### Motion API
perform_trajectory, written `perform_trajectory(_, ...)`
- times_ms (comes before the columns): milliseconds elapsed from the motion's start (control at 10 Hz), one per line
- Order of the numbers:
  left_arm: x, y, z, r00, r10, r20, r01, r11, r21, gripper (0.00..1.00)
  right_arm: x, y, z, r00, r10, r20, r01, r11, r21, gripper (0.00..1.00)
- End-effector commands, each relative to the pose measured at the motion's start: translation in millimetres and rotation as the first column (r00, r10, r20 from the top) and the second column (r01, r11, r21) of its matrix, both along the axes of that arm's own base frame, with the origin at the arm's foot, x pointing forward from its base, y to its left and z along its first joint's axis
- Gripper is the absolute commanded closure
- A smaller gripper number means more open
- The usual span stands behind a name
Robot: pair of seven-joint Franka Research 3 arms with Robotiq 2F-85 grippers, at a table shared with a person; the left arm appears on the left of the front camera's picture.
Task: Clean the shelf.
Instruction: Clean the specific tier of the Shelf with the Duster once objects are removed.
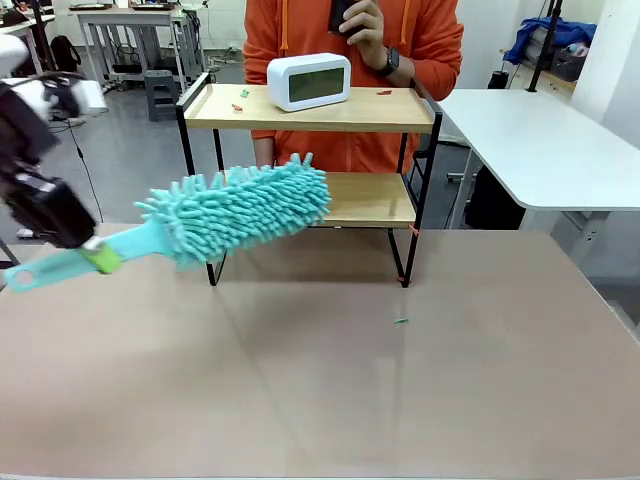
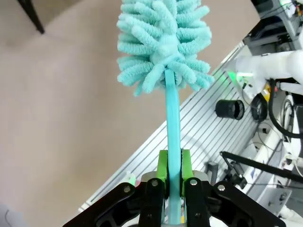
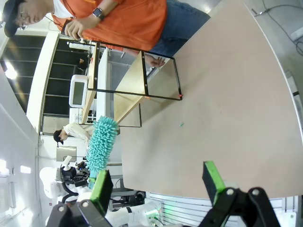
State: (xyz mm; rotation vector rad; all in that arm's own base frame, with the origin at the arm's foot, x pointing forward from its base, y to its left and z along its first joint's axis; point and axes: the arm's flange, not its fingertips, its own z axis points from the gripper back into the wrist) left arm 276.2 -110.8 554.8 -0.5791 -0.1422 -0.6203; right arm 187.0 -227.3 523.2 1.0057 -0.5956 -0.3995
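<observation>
The front camera sits at the near edge of the table (image 1: 320, 390), facing across it to the shelf (image 1: 400, 108) and the person (image 1: 290, 40) behind. The left wrist camera looks along the left claw (image 2: 173, 163) and the duster (image 2: 163, 42), close above the table. The right wrist camera, rolled sideways, looks past the right claw (image 3: 157, 182) from farther off, sharing shelf, duster and table with the front view.

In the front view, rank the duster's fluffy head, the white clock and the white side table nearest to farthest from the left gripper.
1. The duster head, just right of the left gripper gripping its handle.
2. The clock, on the shelf's top board.
3. The side table, far right.
</observation>
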Motion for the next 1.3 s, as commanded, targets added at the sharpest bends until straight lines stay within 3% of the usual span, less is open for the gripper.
perform_trajectory(0,7.9,-26.0,-13.6,1.0,0.008,0.016,-0.009,1.0,0.005,0.88,1.9,0.2,2.4,0.999,0.006,0.038,-0.006,1.0,0.003,0.0)
perform_trajectory(500,28.8,-113.1,-35.1,0.996,-0.085,0.038,0.083,0.996,0.045,0.88,1.9,0.2,2.4,0.999,0.006,0.038,-0.006,1.0,0.003,0.0)
perform_trajectory(900,54.9,-163.0,-50.0,0.997,-0.062,0.041,0.059,0.995,0.076,0.88,1.9,0.2,2.4,0.999,0.006,0.038,-0.006,1.0,0.003,0.0)
perform_trajectory(1200,81.6,-178.9,-54.1,0.999,-0.047,-0.001,0.047,0.995,0.093,0.88,1.9,0.2,2.4,0.999,0.006,0.038,-0.006,1.0,0.003,0.0)
